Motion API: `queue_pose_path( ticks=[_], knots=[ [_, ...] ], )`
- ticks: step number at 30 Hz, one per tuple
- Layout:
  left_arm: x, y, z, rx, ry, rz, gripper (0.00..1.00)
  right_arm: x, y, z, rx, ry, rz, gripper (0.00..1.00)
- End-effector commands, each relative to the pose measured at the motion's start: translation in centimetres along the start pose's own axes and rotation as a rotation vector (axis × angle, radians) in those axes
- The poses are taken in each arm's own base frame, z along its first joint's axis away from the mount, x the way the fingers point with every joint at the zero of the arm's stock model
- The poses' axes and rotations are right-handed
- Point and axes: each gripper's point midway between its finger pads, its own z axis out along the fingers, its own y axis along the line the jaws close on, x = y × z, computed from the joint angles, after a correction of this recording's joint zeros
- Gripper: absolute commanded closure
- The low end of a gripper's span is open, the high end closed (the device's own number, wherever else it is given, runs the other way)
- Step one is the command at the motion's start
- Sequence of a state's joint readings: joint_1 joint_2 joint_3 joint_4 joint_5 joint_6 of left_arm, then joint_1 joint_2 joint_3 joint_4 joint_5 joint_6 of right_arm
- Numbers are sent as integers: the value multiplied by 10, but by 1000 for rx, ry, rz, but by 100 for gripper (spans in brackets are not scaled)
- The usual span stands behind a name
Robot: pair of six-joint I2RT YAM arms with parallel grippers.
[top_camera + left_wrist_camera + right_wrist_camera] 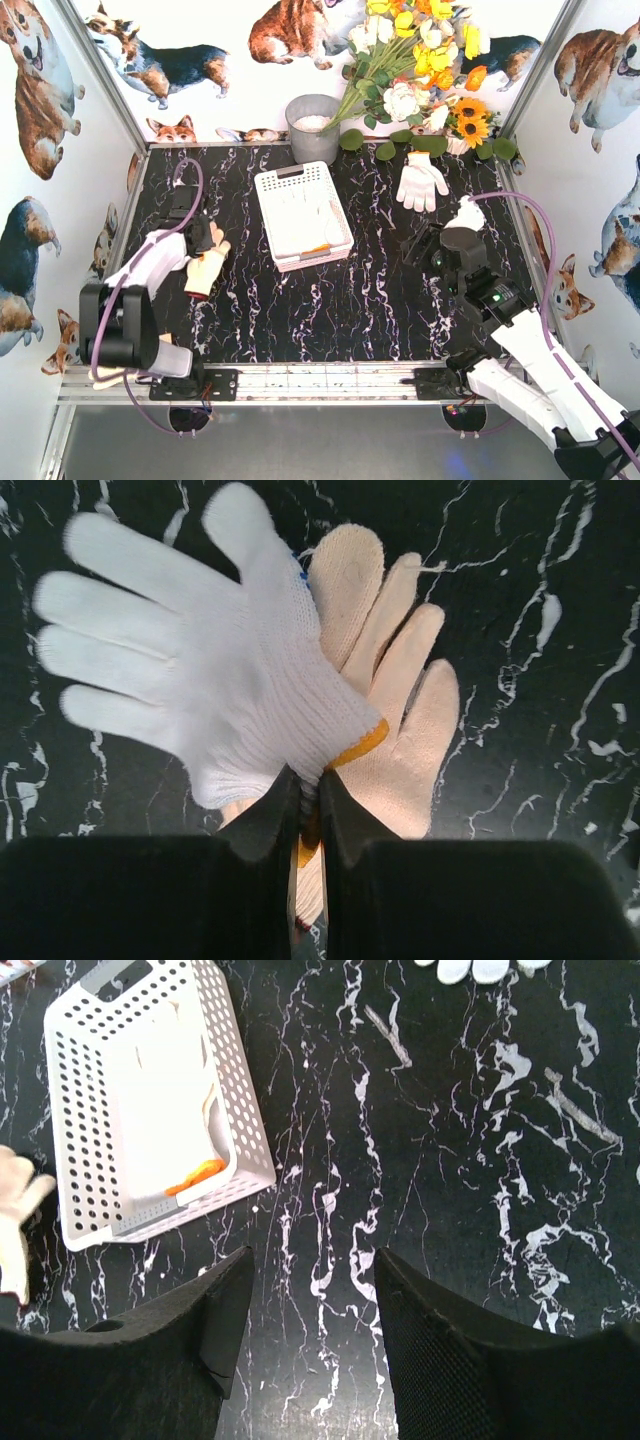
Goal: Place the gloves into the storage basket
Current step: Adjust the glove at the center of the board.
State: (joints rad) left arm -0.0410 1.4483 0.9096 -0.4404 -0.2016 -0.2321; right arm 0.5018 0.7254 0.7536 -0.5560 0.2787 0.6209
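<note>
Tabletop: black marble-look tabletop (330, 310) with white veins; a metal rail (320, 380) runs along its near edge.
Room: walls (40, 120) printed with corgis close in 3 sides, with metal posts at the back corners.
Storage basket: the white perforated storage basket (266, 210) sits mid-tabletop, slightly turned, with its handle slot at the far end.
Basket contents: a white glove with orange trim (315, 220) lies flat inside; I cannot tell how many lie under it.
Left pincer: the left pincer (310, 780) is clenched on the cuff of a white glove (200, 650) lying over a cream glove (400, 710), with orange trim showing at the pinch. It is left of the basket. I cannot tell whether the white glove touches the tabletop.
Right pincer: the right pincer (315, 1260) is released, its jaws wide apart and holding nothing, above the tabletop to the right of the basket.
Loose glove: 1 white loose glove (422, 182) lies flat at the back right, fingers toward the near edge, just in front of the leaves.
Back edge: a round grey bucket (312, 125) with something white inside stands behind the basket. A bouquet (420, 60) of yellow, white and orange flowers leans at the back wall, and green leaves (385, 148) lie at its foot.
Cables: a purple cable (190, 175) loops over each arm.
</note>
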Motion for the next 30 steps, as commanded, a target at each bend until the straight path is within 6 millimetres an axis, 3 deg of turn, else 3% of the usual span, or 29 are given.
queue_pose_path(
  ticks=[1, 6, 10, 15, 21, 24, 28, 30],
  knots=[
    [-25, 0, -27, 15, -84, 22, 100, 5, -1, -6, -12, 15, 33, 46],
    [-45, -17, -65, 138, -115, 31, 100, 9, 9, -12, -75, 26, 85, 46],
    [-57, -34, -99, 264, -144, 55, 100, 16, 32, -11, -195, 65, 115, 46],
    [-66, -38, -126, 305, -162, 90, 100, 19, 54, -6, -293, 98, 130, 46],
    [-56, -2, -109, 94, -94, 123, 100, 18, 62, 2, -312, 111, 133, 46],
    [-51, 5, -99, 43, -87, 118, 100, 26, 61, 6, -312, 130, 153, 46],
    [-33, -17, -77, 103, -46, 121, 100, 36, 57, 8, -304, 151, 184, 46],
    [-13, -38, -62, 207, 24, 115, 82, 39, 55, 8, -298, 153, 197, 46]
  ],
)
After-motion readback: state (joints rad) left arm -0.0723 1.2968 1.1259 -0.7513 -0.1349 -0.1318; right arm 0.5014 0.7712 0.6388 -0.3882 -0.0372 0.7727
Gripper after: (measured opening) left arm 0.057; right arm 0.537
